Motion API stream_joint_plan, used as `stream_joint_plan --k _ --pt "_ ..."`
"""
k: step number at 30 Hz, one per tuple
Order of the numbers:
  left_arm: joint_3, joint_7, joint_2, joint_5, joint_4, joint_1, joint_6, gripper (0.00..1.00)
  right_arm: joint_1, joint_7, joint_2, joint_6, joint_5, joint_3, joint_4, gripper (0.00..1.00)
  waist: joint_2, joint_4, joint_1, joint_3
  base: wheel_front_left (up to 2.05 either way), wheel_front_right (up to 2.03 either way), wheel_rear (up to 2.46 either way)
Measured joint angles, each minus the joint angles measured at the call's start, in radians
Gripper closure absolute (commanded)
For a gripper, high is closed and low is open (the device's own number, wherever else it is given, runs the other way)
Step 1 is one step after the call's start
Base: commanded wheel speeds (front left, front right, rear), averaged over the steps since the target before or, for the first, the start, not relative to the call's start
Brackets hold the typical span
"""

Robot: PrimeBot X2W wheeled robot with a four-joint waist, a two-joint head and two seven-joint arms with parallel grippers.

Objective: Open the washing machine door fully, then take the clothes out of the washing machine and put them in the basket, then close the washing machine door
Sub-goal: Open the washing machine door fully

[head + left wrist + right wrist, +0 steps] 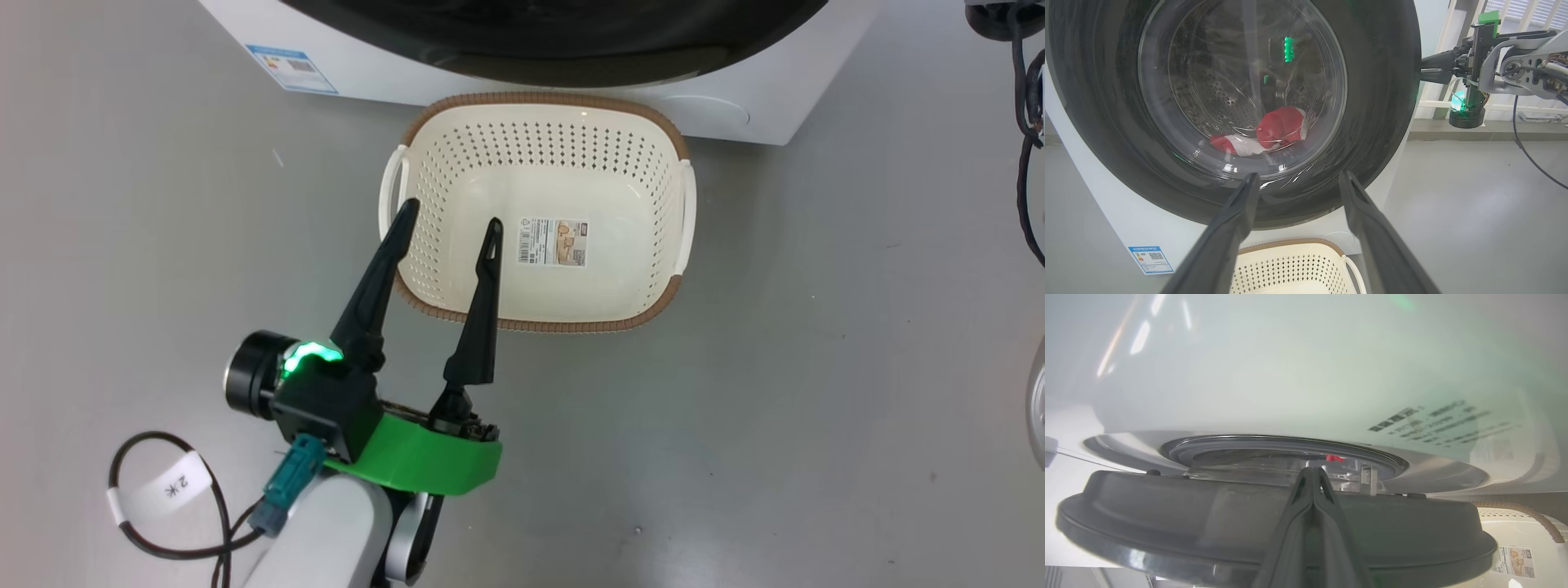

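Basket [539,101] empty on floor [775,408] just before washing machine [759,82], red clothes [1280,126] walled off behind door [1380,122] glass, left tool [451,214] spread over basket's near rim, right tool [1312,473] pinched together at door's edge

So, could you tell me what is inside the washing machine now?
Through the glass of the washing machine door, red-and-white clothes lie low in the perforated drum. Glare and the black rim hide the rest.

Red-and-white clothes [1280,124] lie behind the ajar black-rimmed door [1380,102] (empty basket [539,100] below).
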Motion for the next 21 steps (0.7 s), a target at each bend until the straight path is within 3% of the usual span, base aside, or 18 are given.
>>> stream_joint_plan --k 21 --pt "0.001 -0.004 0.003 -0.011 0.017 0.002 0.000 0.00 0.145 0.011 -0.003 0.000 0.170 0.152 -0.001 1.00 0.0000 -0.002 0.0000 -0.070 0.00 0.00 0.00"
